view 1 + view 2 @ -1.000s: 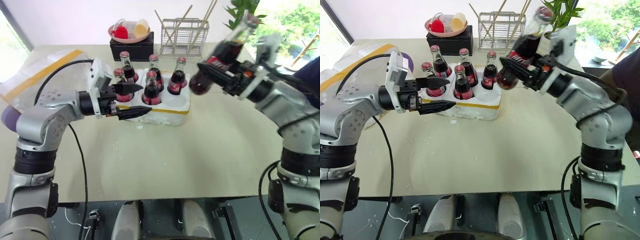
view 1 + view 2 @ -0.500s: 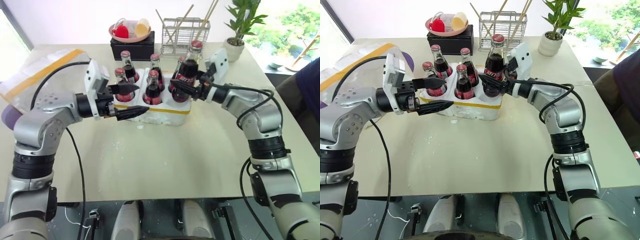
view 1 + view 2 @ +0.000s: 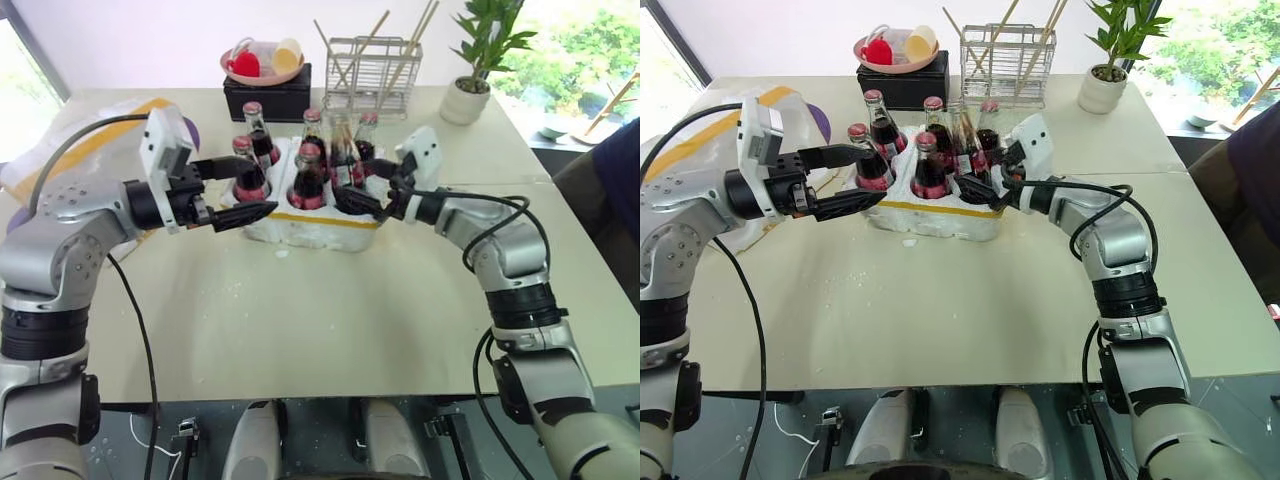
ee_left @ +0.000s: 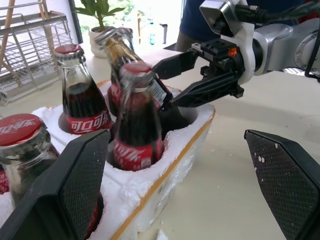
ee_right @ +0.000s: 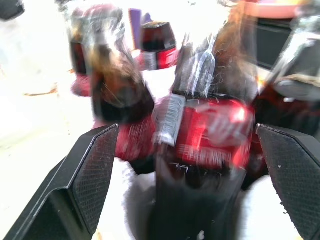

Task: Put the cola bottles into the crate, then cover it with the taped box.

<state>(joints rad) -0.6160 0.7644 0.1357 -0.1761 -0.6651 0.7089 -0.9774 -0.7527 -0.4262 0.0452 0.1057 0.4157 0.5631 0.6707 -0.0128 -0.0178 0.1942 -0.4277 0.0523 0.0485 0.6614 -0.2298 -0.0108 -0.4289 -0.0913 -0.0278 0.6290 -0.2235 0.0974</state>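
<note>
Now the right tool (image 3: 368,196) was wide open around the last cola bottle (image 3: 343,160), which stood in the near right cell of the crate (image 3: 318,224). The left tool (image 3: 240,190) was wide open too, holding nothing, just beside the crate on the table (image 3: 330,310). The bottle looked wobbly (its top was blurred), so a bump from the fingers (image 4: 200,92) pulling away might tip it. The taped box (image 3: 75,160) waited at the left

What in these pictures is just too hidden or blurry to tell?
- Sixth cola bottle: smeared in the right wrist view, so whether it sits fully in its cell is unclear.
- Crate: its cell floors are hidden by the bottles in the eye views.
- Taped box: cut off by the picture's edge and the left arm.
- Bowl contents: too small.
</note>
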